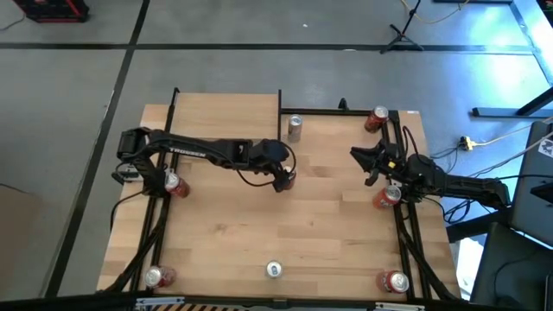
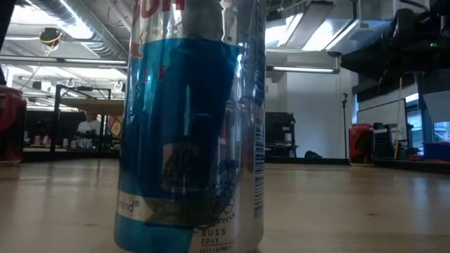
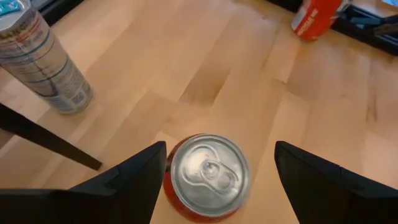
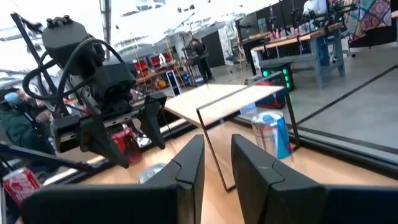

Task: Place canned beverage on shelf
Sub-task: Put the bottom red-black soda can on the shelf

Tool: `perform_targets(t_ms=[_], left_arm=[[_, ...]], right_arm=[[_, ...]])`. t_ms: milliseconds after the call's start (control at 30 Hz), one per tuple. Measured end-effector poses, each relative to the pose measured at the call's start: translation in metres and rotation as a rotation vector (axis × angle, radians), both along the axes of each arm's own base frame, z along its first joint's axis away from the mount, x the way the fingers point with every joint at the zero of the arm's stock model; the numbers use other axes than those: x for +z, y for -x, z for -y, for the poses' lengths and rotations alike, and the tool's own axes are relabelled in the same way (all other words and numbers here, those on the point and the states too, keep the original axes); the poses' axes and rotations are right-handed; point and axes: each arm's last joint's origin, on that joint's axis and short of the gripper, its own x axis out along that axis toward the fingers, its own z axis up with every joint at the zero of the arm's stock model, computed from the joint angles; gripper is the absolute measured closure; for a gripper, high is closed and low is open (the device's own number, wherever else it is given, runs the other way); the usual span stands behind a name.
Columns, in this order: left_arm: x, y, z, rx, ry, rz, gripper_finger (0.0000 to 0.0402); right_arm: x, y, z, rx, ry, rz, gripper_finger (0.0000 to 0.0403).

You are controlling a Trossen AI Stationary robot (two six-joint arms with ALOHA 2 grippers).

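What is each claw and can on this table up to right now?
Left claw: open, fingers above and short of a red can, not gripping.
Red can: upright, unopened.
Right claw: raised over the table's right side, holding nothing.
Silver-blue can: upright on the table beside the shelf.
Shelf: no can on it.
Front silver can: upright at the table's near edge.

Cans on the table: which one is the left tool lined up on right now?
The red can mid-table, below and ahead of the left tool's open fingers, in line with their gap. The tall blue-and-silver can stands apart by the shelf; the other red cans sit out at the table's edges.
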Motion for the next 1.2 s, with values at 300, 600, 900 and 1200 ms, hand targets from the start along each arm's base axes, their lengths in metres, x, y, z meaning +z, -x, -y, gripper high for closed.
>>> perform_targets(t_ms=[300, 600, 900, 1200], left_arm=[[-0.022, 0.005, -0.003, 0.015, -0.008, 0.031, 0.0109], [-0.044, 0.008, -0.001, 0.019, -0.018, 0.011, 0.0109], [-0.054, -0.004, 0.002, -0.091, -0.008, 0.069, 0.0109], [-0.033, 0.002, -0.001, -0.108, 0.015, 0.126, 0.0109]], right_arm=[[-0.003, 0.000, 0.000, 0.000, -0.004, -0.030, 0.0333], [-0.004, 0.000, 0.000, 0.000, -0.004, -0.038, 0.0333], [-0.004, 0.000, 0.000, 0.000, -0.005, -0.044, 0.0333], [-0.005, 0.000, 0.000, 0.000, -0.006, -0.051, 0.0333]])
